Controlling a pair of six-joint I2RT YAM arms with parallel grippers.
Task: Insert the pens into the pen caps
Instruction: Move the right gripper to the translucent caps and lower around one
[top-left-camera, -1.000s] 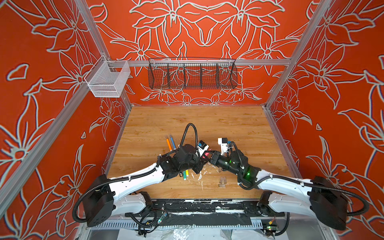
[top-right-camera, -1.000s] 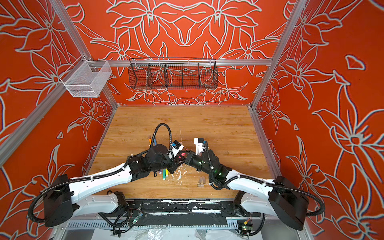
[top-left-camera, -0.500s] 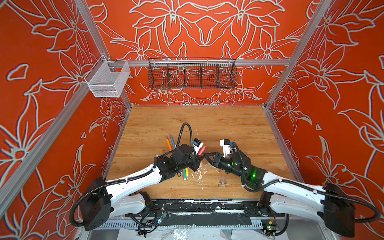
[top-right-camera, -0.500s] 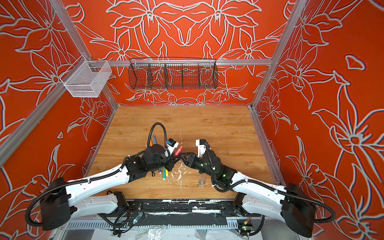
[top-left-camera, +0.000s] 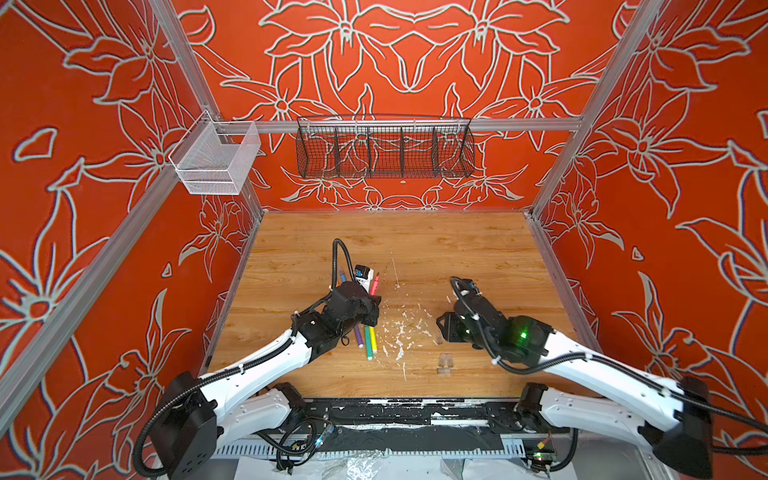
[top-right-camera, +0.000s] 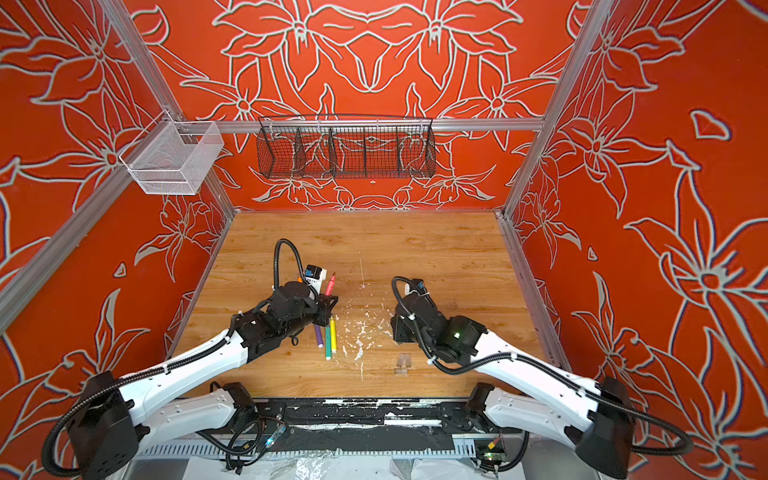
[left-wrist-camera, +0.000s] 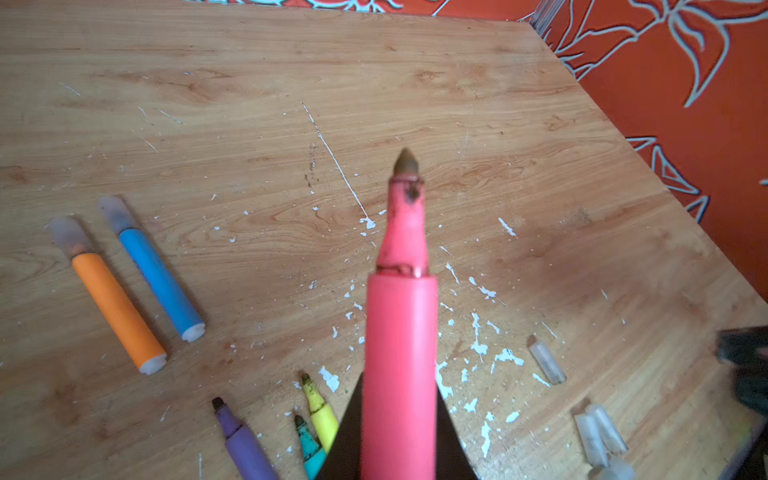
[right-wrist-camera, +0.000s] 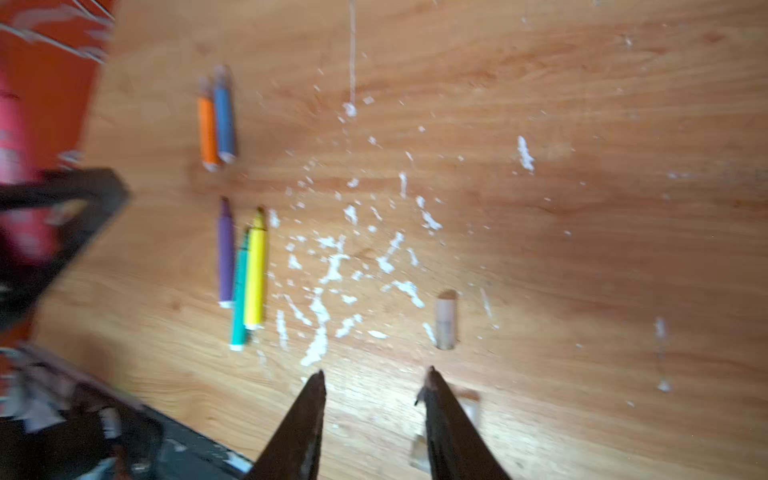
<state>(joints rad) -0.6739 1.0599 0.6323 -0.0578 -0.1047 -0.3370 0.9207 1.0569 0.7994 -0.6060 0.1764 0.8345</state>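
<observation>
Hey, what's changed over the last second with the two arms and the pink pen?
The right gripper opened and pulled back from the middle to its own side, near the loose caps. The left gripper shifted slightly to its side, still shut on the pink pen, whose tip is bare. The purple, green and yellow pens lie where they were.

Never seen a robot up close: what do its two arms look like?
The left arm and right arm are white shells with black joints and looping black ribbed cables. A green light glows on the right one. The right end effector has two dark tapering fingers.
</observation>
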